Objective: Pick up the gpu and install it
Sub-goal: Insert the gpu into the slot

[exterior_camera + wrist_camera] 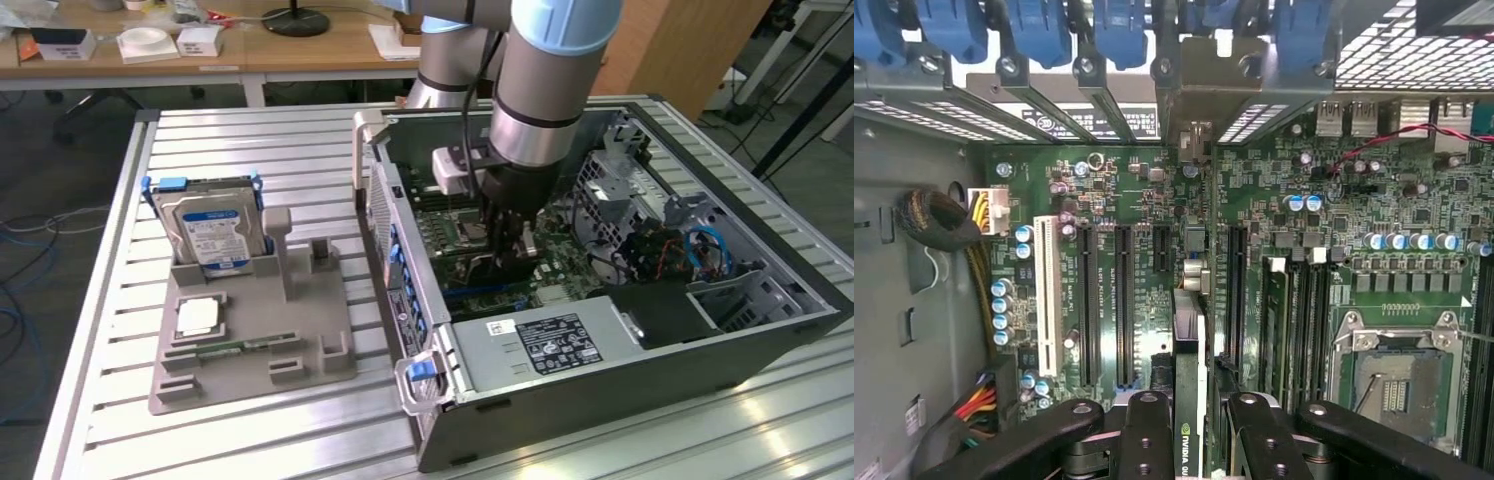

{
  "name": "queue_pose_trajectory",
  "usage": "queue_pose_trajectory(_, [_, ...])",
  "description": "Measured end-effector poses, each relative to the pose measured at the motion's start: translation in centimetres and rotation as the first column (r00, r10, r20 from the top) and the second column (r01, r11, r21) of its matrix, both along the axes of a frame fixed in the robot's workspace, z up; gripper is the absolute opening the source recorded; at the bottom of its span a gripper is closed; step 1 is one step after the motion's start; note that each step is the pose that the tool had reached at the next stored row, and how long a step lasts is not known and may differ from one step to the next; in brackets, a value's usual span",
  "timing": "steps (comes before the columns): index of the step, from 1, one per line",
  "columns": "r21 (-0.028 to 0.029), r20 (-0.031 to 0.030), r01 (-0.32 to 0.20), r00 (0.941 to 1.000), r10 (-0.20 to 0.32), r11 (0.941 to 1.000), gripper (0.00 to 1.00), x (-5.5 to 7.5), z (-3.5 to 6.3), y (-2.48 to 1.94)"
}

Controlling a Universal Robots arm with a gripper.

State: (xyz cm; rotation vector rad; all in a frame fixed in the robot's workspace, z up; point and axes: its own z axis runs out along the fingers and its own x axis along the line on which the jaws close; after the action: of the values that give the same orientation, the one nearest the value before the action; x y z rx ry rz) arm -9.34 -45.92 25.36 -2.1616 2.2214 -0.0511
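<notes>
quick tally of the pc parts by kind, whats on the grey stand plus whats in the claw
On the grey stand:
hard drive: 1
cpu chip: 1
memory stick: 1
In the claw, over the motherboard:
gpu: 1
total: 4

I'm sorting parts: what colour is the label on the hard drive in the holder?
Blue, on the hard drive; the exterior view shows it best.
</notes>
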Motion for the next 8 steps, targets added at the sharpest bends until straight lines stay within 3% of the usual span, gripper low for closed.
queue_pose_trajectory(8, [-0.0001,-0.0001,0.000,1.0000,0.000,1.0000,0.26,-0.03,-0.21,0.02])
